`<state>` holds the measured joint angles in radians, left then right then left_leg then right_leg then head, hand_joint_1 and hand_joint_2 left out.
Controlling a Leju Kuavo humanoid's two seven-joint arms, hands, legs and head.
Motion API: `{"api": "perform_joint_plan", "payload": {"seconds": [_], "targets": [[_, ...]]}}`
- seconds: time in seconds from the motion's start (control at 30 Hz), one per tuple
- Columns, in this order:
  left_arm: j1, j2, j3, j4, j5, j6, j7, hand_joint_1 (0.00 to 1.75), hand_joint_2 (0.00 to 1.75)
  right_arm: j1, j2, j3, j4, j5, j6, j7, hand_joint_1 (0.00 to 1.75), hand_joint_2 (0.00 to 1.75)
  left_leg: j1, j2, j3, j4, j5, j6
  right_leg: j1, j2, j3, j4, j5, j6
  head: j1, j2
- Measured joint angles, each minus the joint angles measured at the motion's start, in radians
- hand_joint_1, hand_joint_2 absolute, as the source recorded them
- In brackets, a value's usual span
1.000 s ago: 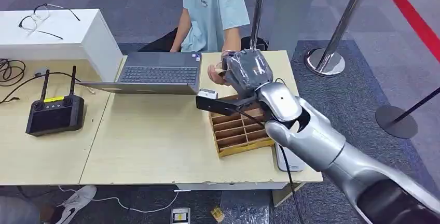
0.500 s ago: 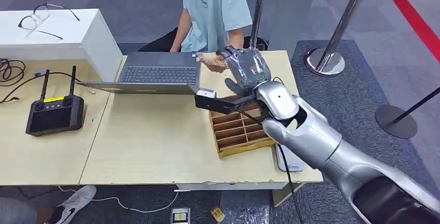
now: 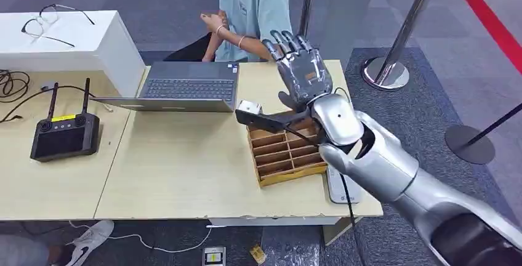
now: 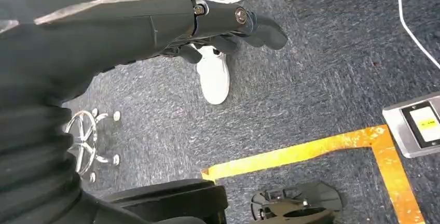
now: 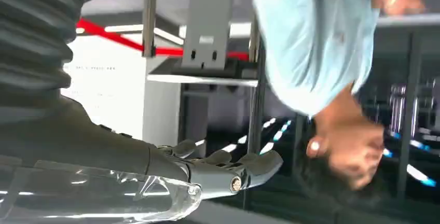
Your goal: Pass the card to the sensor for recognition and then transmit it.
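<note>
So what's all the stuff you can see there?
Laptop: one, grey, open at the table's back edge.
Remote controller: one, black, left table.
Glasses: one pair, dark, on the white box.
Wooden tray: one, brown, divided, beside the robot's arm.
Posts: two, silver, right of the table.
Shoe: one, white, on the grey carpet.
Person: one, light blue shirt, behind the table.
Right robot hand: silver-grey, raised, fingers apart, holding nothing.
Left robot hand: dark, hanging over the floor.

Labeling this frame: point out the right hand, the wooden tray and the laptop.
right hand (image 3: 301, 75), head view, on the open palm, fingers spread.
wooden tray (image 3: 294, 174), head view, on its near front wall.
laptop (image 3: 189, 87), head view, on the keyboard.
</note>
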<state>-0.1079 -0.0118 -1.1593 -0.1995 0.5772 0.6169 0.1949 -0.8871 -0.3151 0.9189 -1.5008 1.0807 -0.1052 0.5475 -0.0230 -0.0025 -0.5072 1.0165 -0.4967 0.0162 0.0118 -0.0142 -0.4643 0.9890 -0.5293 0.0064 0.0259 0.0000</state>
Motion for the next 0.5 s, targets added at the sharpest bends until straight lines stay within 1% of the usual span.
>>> {"api": "perform_joint_plan", "payload": {"seconds": [0.07,0.17,0.3,0.4,0.5], "targets": [[0.001,0.000,0.000,0.000,0.003,0.003,-0.001,0.00,1.75,0.009,-0.034,-0.019,-0.059,0.017,0.020,0.032,0.00,1.75,0.000,-0.001,0.000,0.000,0.000,0.000,0.000,0.000,0.000,0.000,0.000,0.000,0.000,0.000],[0.003,0.000,0.002,0.000,0.017,0.006,-0.008,0.00,1.75,0.019,-0.078,-0.049,-0.137,0.033,0.070,0.070,0.00,1.75,0.000,0.000,0.000,0.000,0.000,0.000,0.000,0.000,0.000,0.000,0.000,0.000,0.000,0.000],[0.006,0.001,0.003,0.001,0.026,0.002,0.005,0.00,1.75,0.036,-0.169,-0.110,-0.253,0.036,0.141,0.124,0.00,1.75,0.000,0.000,0.000,0.002,0.000,0.000,-0.001,0.000,0.000,0.000,0.000,0.000,0.000,0.000],[0.007,0.003,0.003,0.002,0.018,-0.023,0.029,0.00,1.75,0.068,-0.248,-0.172,-0.353,0.042,0.206,0.146,0.00,1.75,0.000,0.000,0.000,0.002,-0.001,0.001,-0.001,0.000,0.000,0.000,0.000,0.000,0.000,0.000],[0.008,0.005,0.003,0.002,0.017,-0.034,0.047,0.00,1.75,0.126,-0.315,-0.251,-0.452,0.050,0.247,0.151,0.00,1.75,0.000,0.000,0.000,0.002,-0.001,0.001,-0.001,0.000,0.000,-0.001,0.000,0.000,0.000,0.000]]}}
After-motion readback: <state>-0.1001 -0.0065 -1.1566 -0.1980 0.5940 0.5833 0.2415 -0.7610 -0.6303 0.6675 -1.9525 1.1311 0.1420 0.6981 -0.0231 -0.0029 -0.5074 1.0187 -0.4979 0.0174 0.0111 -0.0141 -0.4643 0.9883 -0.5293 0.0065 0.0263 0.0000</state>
